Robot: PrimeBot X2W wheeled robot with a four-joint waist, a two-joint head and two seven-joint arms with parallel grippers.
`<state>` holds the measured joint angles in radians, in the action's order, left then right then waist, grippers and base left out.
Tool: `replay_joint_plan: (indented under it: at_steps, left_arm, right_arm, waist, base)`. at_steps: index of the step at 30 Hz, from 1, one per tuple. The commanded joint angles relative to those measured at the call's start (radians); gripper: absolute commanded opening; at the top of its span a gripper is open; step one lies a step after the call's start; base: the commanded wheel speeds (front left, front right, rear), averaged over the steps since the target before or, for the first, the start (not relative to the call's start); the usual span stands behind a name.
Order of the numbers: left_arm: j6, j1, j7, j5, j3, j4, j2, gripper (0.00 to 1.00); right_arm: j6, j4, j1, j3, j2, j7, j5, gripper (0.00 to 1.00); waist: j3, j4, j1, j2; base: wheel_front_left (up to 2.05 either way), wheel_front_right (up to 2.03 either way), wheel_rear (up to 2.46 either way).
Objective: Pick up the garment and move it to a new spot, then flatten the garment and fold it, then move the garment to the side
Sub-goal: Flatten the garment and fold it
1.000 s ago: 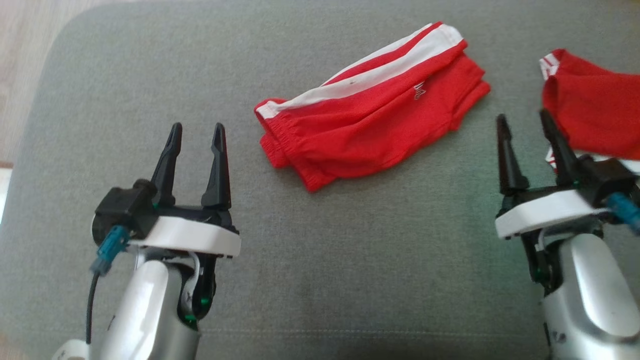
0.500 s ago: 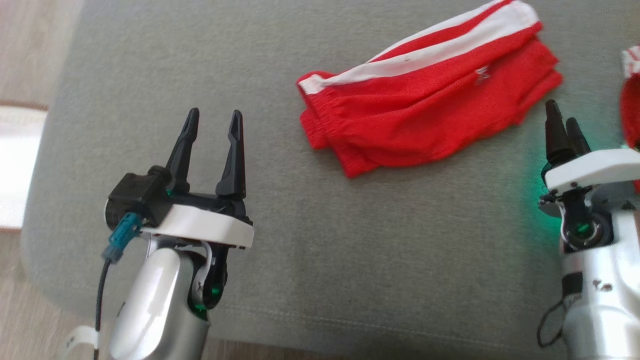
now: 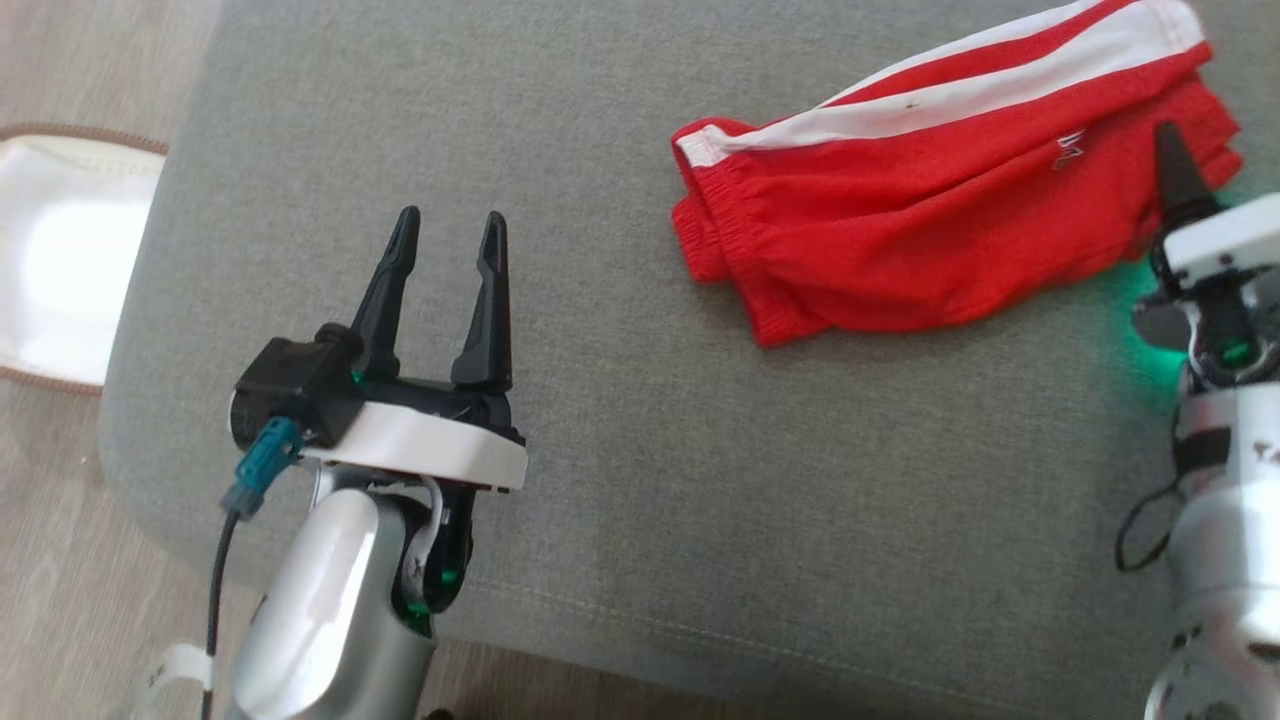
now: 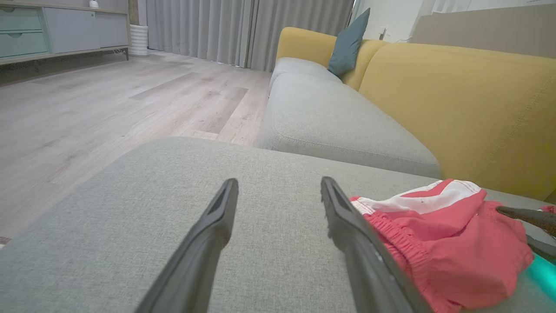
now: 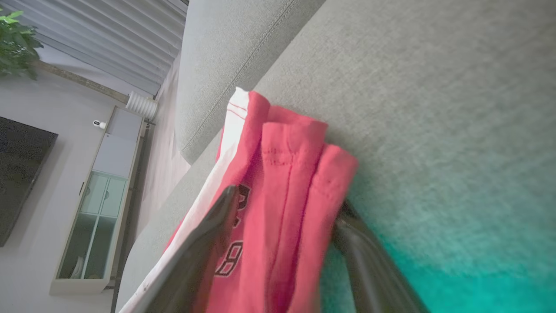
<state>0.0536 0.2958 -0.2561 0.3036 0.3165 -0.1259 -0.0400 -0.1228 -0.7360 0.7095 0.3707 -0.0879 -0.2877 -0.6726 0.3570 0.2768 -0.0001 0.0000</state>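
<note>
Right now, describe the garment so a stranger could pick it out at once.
Start at the grey cushion. Toward its far right lies a folded pair of shorts. Bright red cloth with a white side stripe sets it apart from the plain white mat on the floor.

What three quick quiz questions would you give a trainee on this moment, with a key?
1. True or false: the left gripper holds the red shorts.
2. In the right wrist view, the right gripper has its fingers: A) both on one side of the shorts; B) apart, one on either side of the shorts' folded end; C) shut tight, away from the shorts.
3. Fill in: the shorts lie on a grey ____.

Key: 1. False: it hovers open and empty, apart from them. 2. B. 3. cushion.
</note>
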Motion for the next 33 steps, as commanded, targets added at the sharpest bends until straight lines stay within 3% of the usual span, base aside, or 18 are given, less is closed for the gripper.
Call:
replay_joint_plan:
  at_steps: [1,9,10,11,16,26,33]
  left_arm:
    - [0.006,0.040,-0.006,0.007,-0.023,0.040,-0.010,1.00]
    - [0.015,0.051,-0.006,0.015,-0.013,0.046,-0.010,1.00]
    - [0.017,0.052,-0.006,0.016,-0.012,0.046,-0.010,1.00]
    - [0.018,0.053,-0.006,0.016,-0.011,0.046,-0.010,1.00]
    - [0.019,0.050,-0.006,0.013,-0.021,0.037,-0.010,1.00]
    - [-0.005,0.023,-0.006,-0.013,-0.047,0.009,-0.010,1.00]
    - [-0.009,-0.008,-0.006,-0.020,-0.051,-0.003,-0.010,1.00]
  right_arm:
    - [-0.008,-0.039,0.029,-0.016,0.038,-0.025,0.012,1.00]
    - [-0.008,-0.153,0.138,0.024,0.038,-0.040,0.126,1.00]
    - [-0.008,-0.167,0.148,0.027,0.037,-0.033,0.145,0.66]
    - [-0.008,-0.177,0.158,0.032,0.037,-0.023,0.160,0.00]
    - [-0.008,-0.208,0.175,0.023,0.038,0.046,0.148,0.00]
    - [-0.008,-0.162,0.000,-0.164,0.038,0.229,-0.116,0.00]
    - [-0.008,-0.092,-0.157,-0.243,0.038,0.350,-0.240,0.00]
  waist:
    - [0.011,0.010,0.0001,0.0000]
    - [0.034,0.022,0.0001,0.0000]
    - [0.035,0.021,0.0001,0.0000]
    - [0.036,0.019,0.0001,0.0000]
    - [0.017,-0.013,0.0001,0.0000]
    - [-0.078,-0.167,0.0001,0.0000]
    - [-0.132,-0.214,0.0001,0.0000]
  base:
    - [0.00,0.00,0.00]
    - [0.00,0.00,0.00]
    - [0.00,0.00,0.00]
    - [0.00,0.00,0.00]
    - [0.00,0.00,0.00]
    - [0.00,0.00,0.00]
    - [0.00,0.00,0.00]
